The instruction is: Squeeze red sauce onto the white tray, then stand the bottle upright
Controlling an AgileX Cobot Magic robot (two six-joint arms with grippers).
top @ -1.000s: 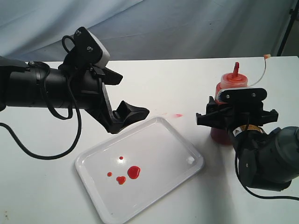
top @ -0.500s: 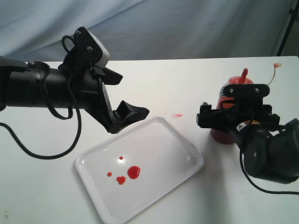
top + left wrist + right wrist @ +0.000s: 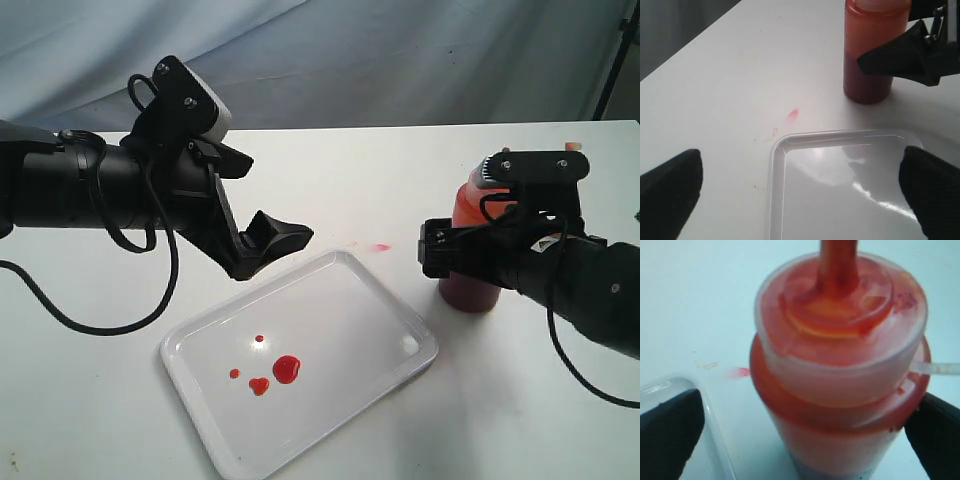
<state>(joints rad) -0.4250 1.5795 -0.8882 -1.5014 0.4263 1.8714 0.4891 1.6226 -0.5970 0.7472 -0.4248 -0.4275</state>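
Observation:
The white tray [image 3: 345, 305] lies at the front middle, with red sauce [image 3: 286, 368] in a few round blobs near its left end. To its right the bottle [image 3: 468, 292] stands upright on the table, dark sauce in its lower part [image 3: 867, 65]. My right gripper [image 3: 470, 250] is open around the bottle's body, with a finger [image 3: 670, 435] well clear of one side. The red nozzle [image 3: 838, 265] points up at the right wrist camera. My left gripper [image 3: 272, 200] hangs open and empty above the tray's far corner [image 3: 776, 165].
A small red smear [image 3: 382, 246] marks the white table between tray and bottle. A grey cloth backdrop [image 3: 400, 50] hangs behind the table. A dark stand leg [image 3: 612, 60] is at the far right.
My right arm has risen and swung over the bottle, so its housing now hides the nozzle in the exterior view. The bottle stays standing. My left arm barely moved.

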